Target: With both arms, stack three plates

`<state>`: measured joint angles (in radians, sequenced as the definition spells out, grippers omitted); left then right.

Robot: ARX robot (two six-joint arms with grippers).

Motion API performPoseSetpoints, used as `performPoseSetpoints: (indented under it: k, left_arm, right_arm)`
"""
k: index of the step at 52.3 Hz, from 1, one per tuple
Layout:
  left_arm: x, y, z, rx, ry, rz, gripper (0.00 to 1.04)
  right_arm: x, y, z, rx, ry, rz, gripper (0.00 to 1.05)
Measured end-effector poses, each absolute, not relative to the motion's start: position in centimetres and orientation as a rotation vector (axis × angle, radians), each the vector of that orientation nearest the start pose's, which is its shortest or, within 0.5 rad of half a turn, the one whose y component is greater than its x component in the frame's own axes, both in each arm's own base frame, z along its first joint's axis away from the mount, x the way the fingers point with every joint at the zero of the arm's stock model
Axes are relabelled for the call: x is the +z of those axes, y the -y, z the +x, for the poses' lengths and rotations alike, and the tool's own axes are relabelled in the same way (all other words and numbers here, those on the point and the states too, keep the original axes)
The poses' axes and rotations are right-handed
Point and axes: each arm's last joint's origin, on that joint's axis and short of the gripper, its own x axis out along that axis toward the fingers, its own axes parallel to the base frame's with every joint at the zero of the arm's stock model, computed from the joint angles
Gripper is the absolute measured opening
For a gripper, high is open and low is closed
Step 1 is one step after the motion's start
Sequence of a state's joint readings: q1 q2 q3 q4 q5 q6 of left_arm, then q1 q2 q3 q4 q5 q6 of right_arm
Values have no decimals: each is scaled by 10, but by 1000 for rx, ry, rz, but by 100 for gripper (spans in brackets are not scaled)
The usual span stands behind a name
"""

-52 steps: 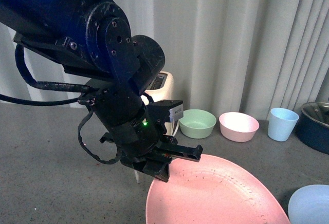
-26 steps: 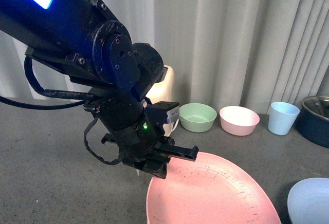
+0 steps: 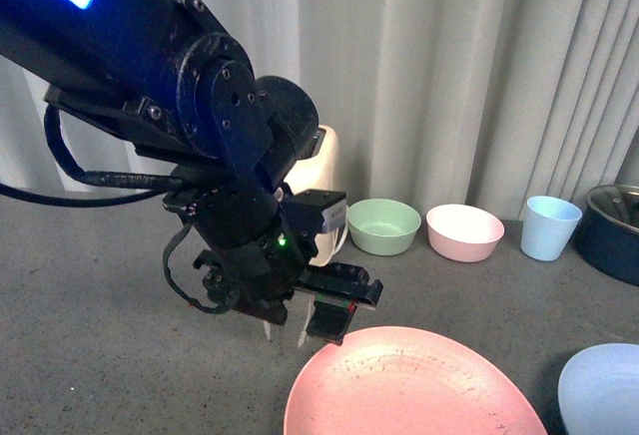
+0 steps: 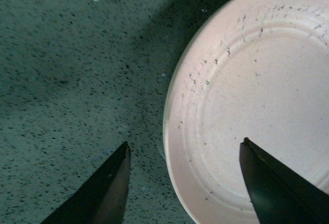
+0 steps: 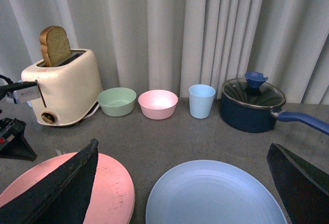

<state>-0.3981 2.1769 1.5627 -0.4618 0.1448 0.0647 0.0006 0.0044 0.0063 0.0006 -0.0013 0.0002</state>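
Two of the plates are in view on the grey speckled table (image 3: 90,345). The pink plate (image 3: 414,387) lies flat in front of the toaster (image 5: 61,88), on the robot's side of it, and is bare apart from faint dark flecks. The light blue plate (image 5: 216,197) lies flat beside the pink one, farther from the toaster, and is also bare.

Left gripper (image 4: 185,143): fingers spread wide and holding nothing. One finger is over the pink plate's inside and the other over the table outside the rim. Whether either touches cannot be told.

Right gripper (image 5: 182,144): fingers spread wide and empty, above the light blue plate.

Containers, running away from the toaster along the curtain (image 3: 449,76):
- The toaster has a slice of bread (image 5: 55,45) standing upright in its slot.
- The green bowl (image 5: 117,101) sits just beside the toaster and is empty.
- The pink bowl (image 5: 158,104) comes next and is empty.
- The light blue cup (image 5: 201,100) stands upright, its inside mostly hidden.
- The dark blue pot (image 5: 252,108) is farthest from the toaster, its glass lid on and its contents unclear.
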Motion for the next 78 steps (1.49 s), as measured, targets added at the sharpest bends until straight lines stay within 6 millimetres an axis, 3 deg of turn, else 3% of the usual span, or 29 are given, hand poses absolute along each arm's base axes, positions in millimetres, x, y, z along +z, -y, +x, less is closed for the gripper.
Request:
performPoseSetpoints:
  k: [9, 18, 25, 32, 39, 45, 54, 78]
  left_arm:
    - [187, 165, 407, -466, -842, 282, 99]
    - [230, 148, 374, -478, -638, 396, 98]
    - [243, 137, 347, -502, -571, 459, 98]
    - [244, 114, 313, -113, -225, 271, 78]
    - [248, 71, 259, -4, 24, 45, 53]
    - [232, 52, 235, 9, 28, 13, 33]
    - [205, 38, 211, -19, -27, 18, 5]
    - [182, 11, 161, -4, -8, 2, 4]
  right_arm:
    - [165, 0, 98, 2, 2, 0, 97]
    - [165, 0, 98, 2, 2, 0, 97]
    - [165, 0, 98, 2, 2, 0, 97]
    - [165, 0, 98, 3, 2, 0, 97]
    - [165, 0, 98, 0, 2, 1, 97]
    - [165, 0, 98, 3, 2, 0, 97]
    - [165, 0, 98, 0, 2, 0, 97]
    - [165, 0, 98, 2, 2, 0, 97]
